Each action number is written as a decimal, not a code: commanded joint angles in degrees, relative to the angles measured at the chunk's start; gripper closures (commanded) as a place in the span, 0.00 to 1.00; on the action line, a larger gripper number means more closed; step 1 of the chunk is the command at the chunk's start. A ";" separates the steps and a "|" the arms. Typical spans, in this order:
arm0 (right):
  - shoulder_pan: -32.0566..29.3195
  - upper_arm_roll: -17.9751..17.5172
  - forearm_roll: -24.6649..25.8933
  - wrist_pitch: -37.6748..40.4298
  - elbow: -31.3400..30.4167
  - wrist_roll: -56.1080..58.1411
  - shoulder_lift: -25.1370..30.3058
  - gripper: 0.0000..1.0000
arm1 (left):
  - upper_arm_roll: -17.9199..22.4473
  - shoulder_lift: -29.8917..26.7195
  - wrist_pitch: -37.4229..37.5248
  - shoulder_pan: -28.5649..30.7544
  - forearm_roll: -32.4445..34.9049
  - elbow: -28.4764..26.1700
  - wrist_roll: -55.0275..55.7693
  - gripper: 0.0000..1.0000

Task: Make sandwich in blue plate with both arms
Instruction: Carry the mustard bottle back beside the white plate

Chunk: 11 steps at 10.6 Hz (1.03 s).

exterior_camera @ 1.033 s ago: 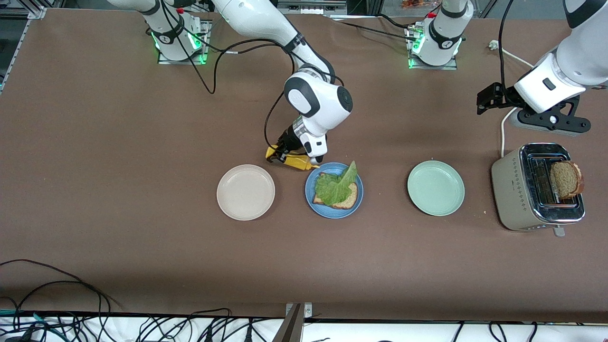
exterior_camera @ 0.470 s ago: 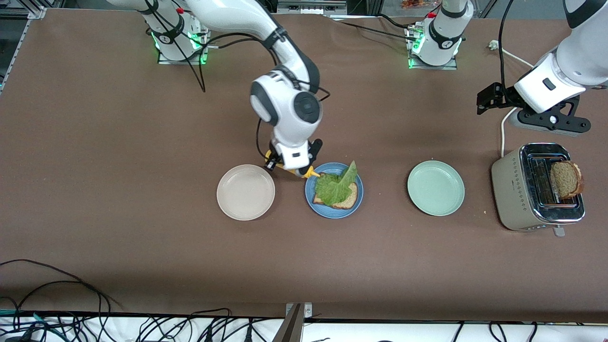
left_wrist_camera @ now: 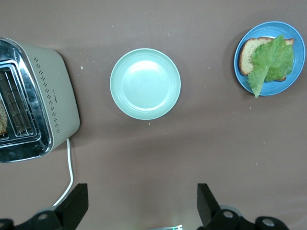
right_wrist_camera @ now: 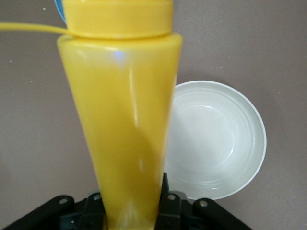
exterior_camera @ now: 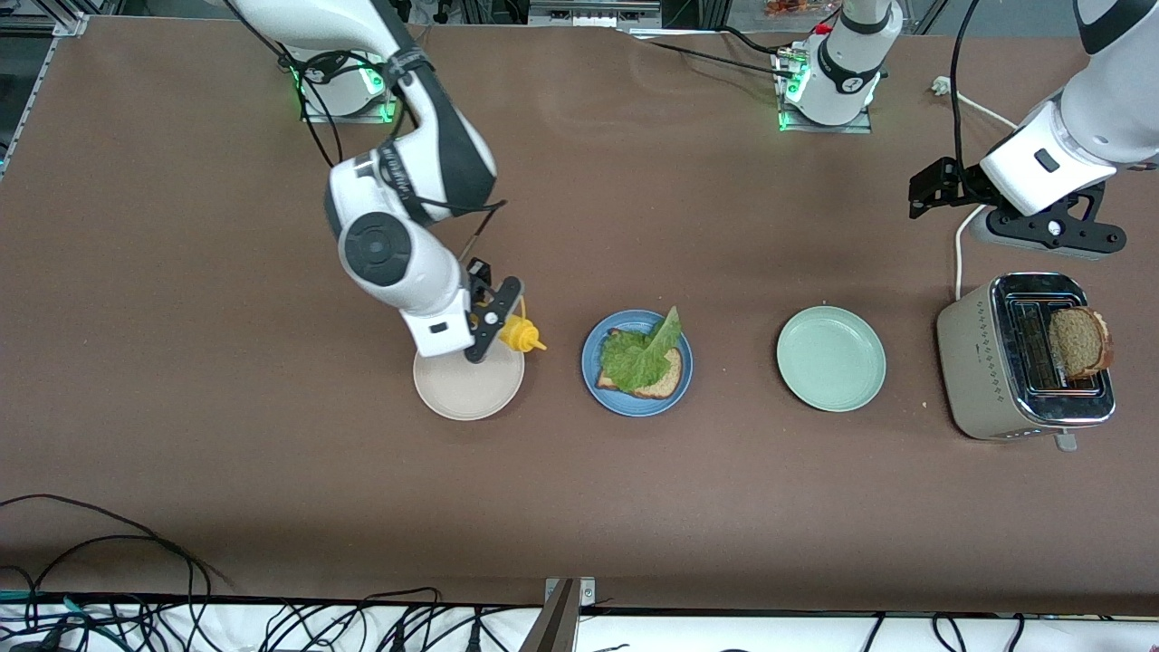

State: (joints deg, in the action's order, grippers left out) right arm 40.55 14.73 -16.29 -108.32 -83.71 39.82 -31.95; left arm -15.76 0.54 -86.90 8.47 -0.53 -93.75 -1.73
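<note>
Right hand (exterior_camera: 496, 319) clamps yellow sauce bottle (exterior_camera: 520, 335) over off-white plate (exterior_camera: 468, 380); left hand (left_wrist_camera: 141, 203) released, waiting. You: park bottle, then fetch toaster bread (exterior_camera: 1077, 341).

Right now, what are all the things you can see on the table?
blue plate: one, blue, middle of the table.
bread slice: one, brown, on the blue plate.
lettuce leaf: one, green, on that bread slice.
off-white plate: one, toward the right arm's end.
mint-green plate: one, between blue plate and toaster.
toaster: one, beige and silver, at the left arm's end.
toast: one, brown, in the toaster.
mustard bottle: one, yellow, in the right pincer.
right pincer: over the off-white plate.
left pincer: open, waiting.
</note>
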 commanded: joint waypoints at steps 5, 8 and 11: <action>-18.90 -9.19 -8.65 -1.20 -5.67 27.01 2.69 1.00 | -0.06 0.43 0.51 0.15 -1.05 1.29 0.23 0.00; -24.37 -10.68 -14.64 -0.67 -5.67 39.95 0.92 1.00 | 0.03 0.43 0.50 0.15 -1.05 1.29 0.23 0.00; -28.66 -10.69 -20.77 0.99 -5.50 51.18 -1.88 1.00 | -0.06 0.43 0.50 0.15 -1.05 1.29 0.23 0.00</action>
State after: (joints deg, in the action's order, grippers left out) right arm 15.57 5.24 -31.74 -108.65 -88.77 82.12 -32.49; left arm -15.77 0.55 -86.90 8.47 -0.53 -93.70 -1.72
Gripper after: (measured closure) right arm 0.674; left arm 0.000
